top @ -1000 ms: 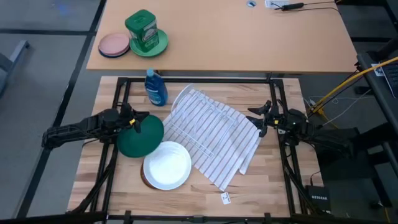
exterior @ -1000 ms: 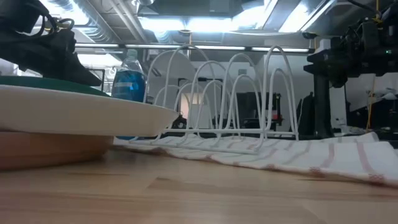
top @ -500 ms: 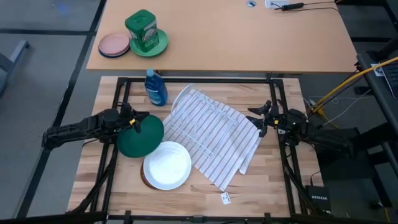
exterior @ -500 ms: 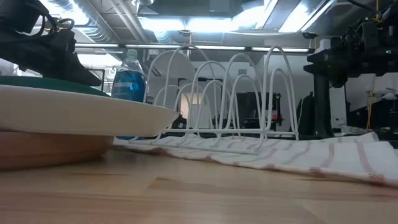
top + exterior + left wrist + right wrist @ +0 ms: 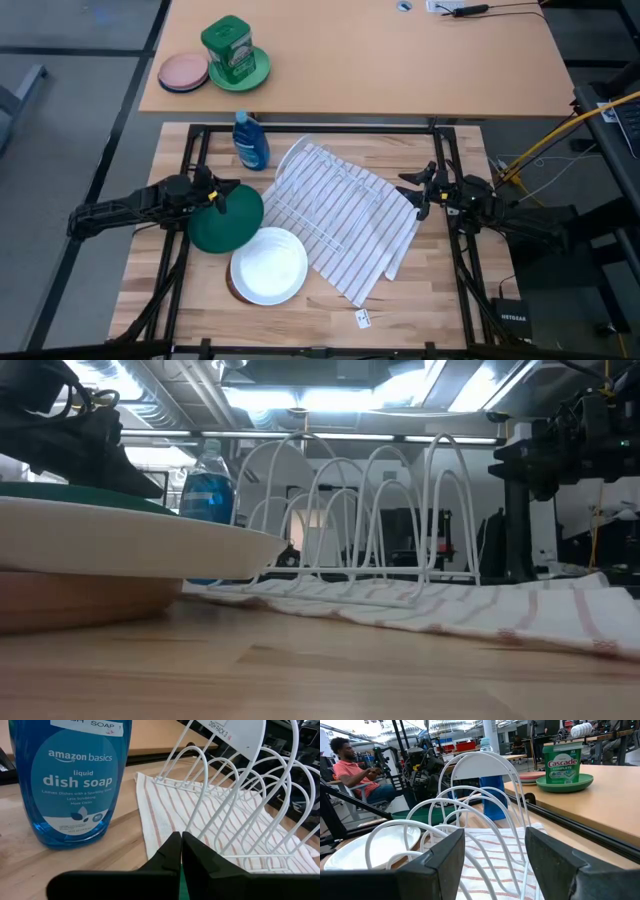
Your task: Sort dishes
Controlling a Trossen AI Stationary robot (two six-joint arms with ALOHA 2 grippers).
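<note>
Nearest the table's front edge: a white plate [image 5: 269, 265] sits on top of a tan-brown plate [image 5: 70, 600], of which only a sliver shows under its near-left rim in the high view. In the low view the white plate's rim overhangs the brown one. I count one white plate; a second one cannot be told apart from here.

Just behind and left: the dark green plate [image 5: 226, 220], its near edge overlapping the white plate. The left gripper [image 5: 218, 195] is over the far rim of the green plate. In the left wrist view its fingers [image 5: 170, 852] are pressed together with a thin green edge showing between them at the tips, so it is clamped on the green plate's rim.

Centre of the table: a white wire dish rack [image 5: 330, 205] stands on a striped towel [image 5: 365, 240]. No plate is in the rack.

Right side: the right gripper [image 5: 415, 192] waits at the towel's right edge, facing the rack. Fingers [image 5: 445, 855] are wide apart, holding nothing.

Further back, beside the towel's far-left corner: a blue dish soap bottle [image 5: 250, 141], upright.

Far table: a pink plate [image 5: 183, 72] and a green canister [image 5: 229, 48] on a pale green plate [image 5: 259, 70], touching side by side.

A seated person [image 5: 357, 770] shows in the room beyond, in the right wrist view.
</note>
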